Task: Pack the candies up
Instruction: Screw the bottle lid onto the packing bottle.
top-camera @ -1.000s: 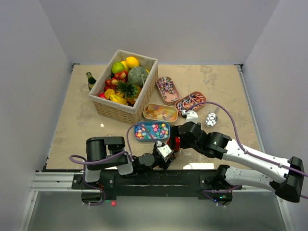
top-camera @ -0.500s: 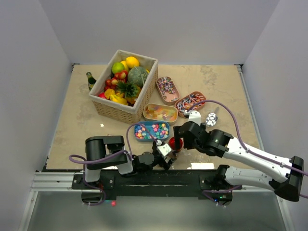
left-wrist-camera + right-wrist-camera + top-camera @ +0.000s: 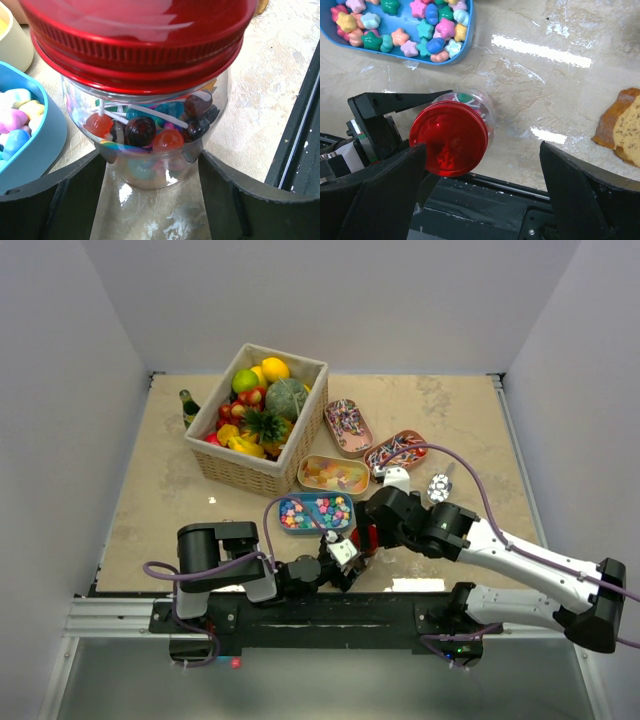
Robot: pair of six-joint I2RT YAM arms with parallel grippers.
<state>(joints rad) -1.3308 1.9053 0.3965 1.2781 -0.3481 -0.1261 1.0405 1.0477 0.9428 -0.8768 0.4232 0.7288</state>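
A glass jar (image 3: 150, 135) with a red lid (image 3: 447, 137) holds lollipops and stands on the table by the near edge. My left gripper (image 3: 150, 156) has both fingers against the jar's lower wall. My right gripper (image 3: 480, 192) hangs open above it, its left finger (image 3: 375, 195) beside the lid. Pastel star candies fill a blue tray (image 3: 315, 512) just behind the jar. Orange-yellow gummies lie in a tray (image 3: 333, 475) farther back. Striped candies fill two brown trays (image 3: 348, 425) (image 3: 395, 452).
A wicker basket (image 3: 225, 465) of toy fruit stands at the back left, with a small bottle (image 3: 188, 407) beside it. A silver scoop (image 3: 438, 487) lies right of the trays. The black base rail (image 3: 485, 210) runs just in front of the jar.
My right arm has barely moved, and its gripper still hangs over the jar's red lid. The left arm and the jar stay in place.
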